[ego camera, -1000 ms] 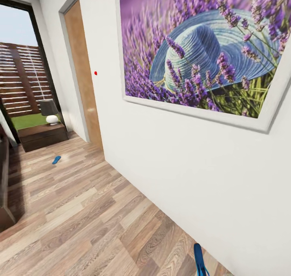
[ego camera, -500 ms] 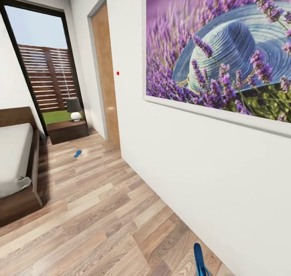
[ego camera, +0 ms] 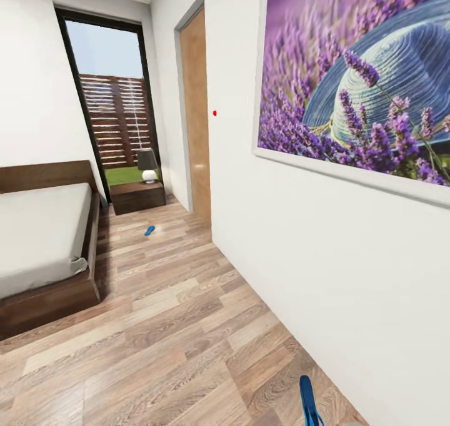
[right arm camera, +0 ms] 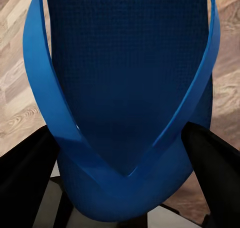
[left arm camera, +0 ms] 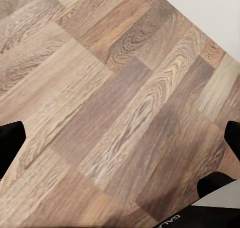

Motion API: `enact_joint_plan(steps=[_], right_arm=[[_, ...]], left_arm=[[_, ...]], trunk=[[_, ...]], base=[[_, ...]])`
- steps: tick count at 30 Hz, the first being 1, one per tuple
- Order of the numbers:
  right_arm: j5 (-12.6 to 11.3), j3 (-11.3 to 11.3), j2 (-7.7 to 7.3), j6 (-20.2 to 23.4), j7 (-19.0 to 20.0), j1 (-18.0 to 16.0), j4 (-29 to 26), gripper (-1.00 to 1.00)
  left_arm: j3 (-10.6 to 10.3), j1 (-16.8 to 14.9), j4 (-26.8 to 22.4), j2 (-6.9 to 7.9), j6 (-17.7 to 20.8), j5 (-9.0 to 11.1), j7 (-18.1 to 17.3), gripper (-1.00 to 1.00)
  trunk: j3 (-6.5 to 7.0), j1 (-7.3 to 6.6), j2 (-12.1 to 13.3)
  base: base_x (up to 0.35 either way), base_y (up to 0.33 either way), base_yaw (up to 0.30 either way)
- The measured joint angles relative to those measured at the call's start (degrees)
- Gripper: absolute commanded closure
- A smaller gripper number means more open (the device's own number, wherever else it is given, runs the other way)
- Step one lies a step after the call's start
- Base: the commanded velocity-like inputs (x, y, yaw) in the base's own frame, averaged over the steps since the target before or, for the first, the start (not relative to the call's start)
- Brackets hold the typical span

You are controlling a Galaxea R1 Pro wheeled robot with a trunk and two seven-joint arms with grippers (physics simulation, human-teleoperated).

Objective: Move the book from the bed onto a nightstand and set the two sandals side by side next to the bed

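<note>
One blue sandal (ego camera: 149,230) lies on the wood floor between the bed (ego camera: 44,238) and the door, a short way in front of the nightstand (ego camera: 137,196). The second sandal (right arm camera: 125,87) sits between the black fingers of my right gripper (right arm camera: 120,188), which is shut on it; the same sandal (ego camera: 307,401) pokes up at the head view's bottom edge. My left gripper (left arm camera: 120,143) hangs open over bare floor planks, its fingertips (left arm camera: 10,143) far apart. The bed shows a bare grey mattress. The book is out of view.
A white wall with a large lavender-and-hat painting (ego camera: 362,82) runs close along my right. A wooden door (ego camera: 197,113) stands further along it. A small lamp (ego camera: 148,163) sits on the nightstand before a tall window (ego camera: 115,101). Open floor lies between bed and wall.
The camera has swung, so the whole scene has shifted right in the picture and the bed has come into view. The sandal in my right gripper stays at the same spot.
</note>
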Motion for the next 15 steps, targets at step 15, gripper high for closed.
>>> enact_joint_plan(steps=[15], right_arm=[[0.01,0.01,0.0,0.0,0.0,0.0,0.0,1.0]], left_arm=[[0.03,0.0,0.0,0.0,0.0,0.0,0.0,-1.0]], trunk=[[0.0,0.0,0.0]], base=[[0.0,0.0,0.294]])
